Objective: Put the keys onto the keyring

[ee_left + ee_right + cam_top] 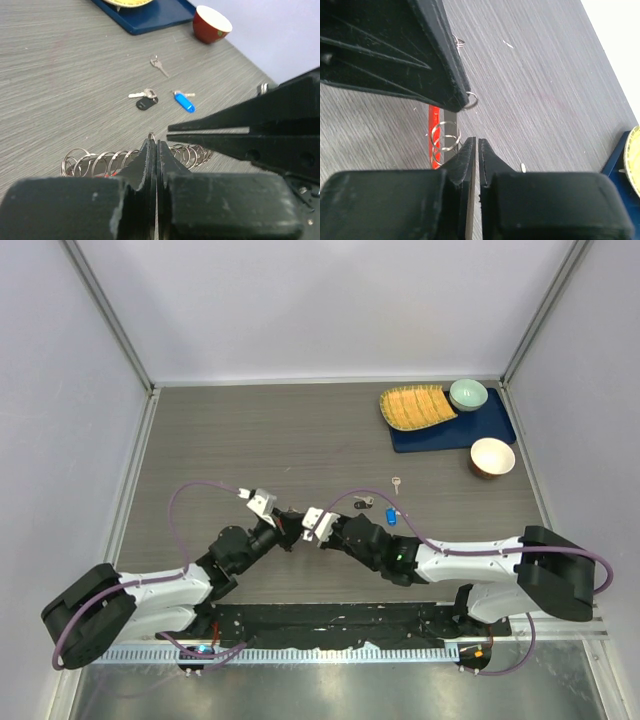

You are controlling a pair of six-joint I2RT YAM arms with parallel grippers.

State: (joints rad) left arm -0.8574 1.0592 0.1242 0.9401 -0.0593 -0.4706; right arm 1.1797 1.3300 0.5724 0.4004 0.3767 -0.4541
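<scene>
The keyring [115,161], a long coil of thin wire loops, hangs just above the table, and its red fob [434,135] shows beside the loops. My left gripper [156,142] is shut on it, one small loop poking out past the tips. My right gripper [476,142] meets it tip to tip. Its jaws stand a hair apart with nothing seen between them, and the loops lie just left of them. Three keys lie beyond: a plain silver one [159,65], a black-headed one [145,102] and a blue-headed one [184,101]. From above, both grippers meet mid-table [297,523].
A blue mat [450,432] at the back right carries a yellow ribbed dish [415,407] and a pale green bowl [468,394]. A red bowl [492,456] stands next to the mat. Walls close the table on three sides.
</scene>
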